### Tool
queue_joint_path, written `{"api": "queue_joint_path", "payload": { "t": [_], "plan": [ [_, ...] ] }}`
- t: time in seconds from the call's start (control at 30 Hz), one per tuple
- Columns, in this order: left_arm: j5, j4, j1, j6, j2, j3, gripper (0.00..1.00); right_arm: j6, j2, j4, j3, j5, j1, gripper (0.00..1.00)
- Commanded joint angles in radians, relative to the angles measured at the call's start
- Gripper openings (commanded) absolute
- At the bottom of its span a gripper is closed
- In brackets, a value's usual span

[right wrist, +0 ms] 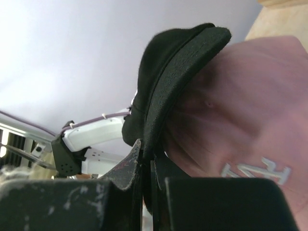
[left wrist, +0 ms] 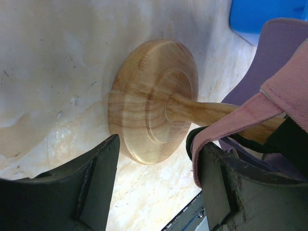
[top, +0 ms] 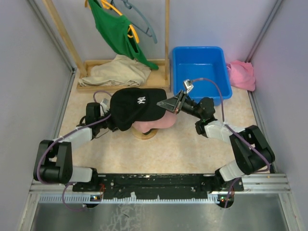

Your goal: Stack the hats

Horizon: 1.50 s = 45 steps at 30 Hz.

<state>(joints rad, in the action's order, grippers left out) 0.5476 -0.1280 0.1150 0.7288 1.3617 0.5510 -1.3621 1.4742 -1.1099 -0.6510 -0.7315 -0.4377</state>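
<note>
Evidently right fingers [right wrist: 122, 175] pinch black cap [right wrist: 168, 67] by brim; left fingers [left wrist: 86, 187] spread wide (hidden under it overhead).

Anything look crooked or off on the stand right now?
The black cap is askew: it lies off-centre over the pink cap, leaving pink showing on one side, its brim pinched in the right gripper. Behind, the green shirt hangs lopsided.

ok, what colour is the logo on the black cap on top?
White. It shows best in the top external view, on the crown of the black cap.
</note>
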Motion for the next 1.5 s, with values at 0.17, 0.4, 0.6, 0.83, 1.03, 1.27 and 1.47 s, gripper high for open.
{"api": "queue_joint_path", "payload": {
  "t": [0.17,0.4,0.6,0.83,1.03,1.27,1.47],
  "plan": [
    [-0.010,-0.001,-0.011,-0.011,0.013,-0.003,0.69,0.152,-0.068,0.137,0.066,-0.013,0.034,0.00],
    [-0.002,-0.011,-0.011,-0.006,0.027,-0.003,0.69,0.212,-0.141,0.245,0.135,-0.052,0.135,0.00],
    [0.003,-0.017,-0.011,-0.003,0.034,-0.010,0.68,0.274,-0.165,0.309,0.189,-0.034,0.142,0.00],
    [0.000,-0.008,-0.011,-0.016,0.028,-0.029,0.67,0.200,-0.102,0.153,0.260,-0.029,0.156,0.00],
    [0.001,-0.015,-0.011,-0.024,0.041,-0.051,0.67,0.206,-0.072,0.122,0.303,-0.016,0.174,0.00],
    [-0.016,-0.025,-0.011,-0.033,0.047,-0.081,0.67,0.238,-0.071,0.173,0.300,-0.037,0.246,0.00],
    [-0.008,-0.034,-0.014,-0.035,0.071,-0.079,0.66,0.347,-0.123,0.333,0.304,-0.016,0.249,0.00]
  ]
}}
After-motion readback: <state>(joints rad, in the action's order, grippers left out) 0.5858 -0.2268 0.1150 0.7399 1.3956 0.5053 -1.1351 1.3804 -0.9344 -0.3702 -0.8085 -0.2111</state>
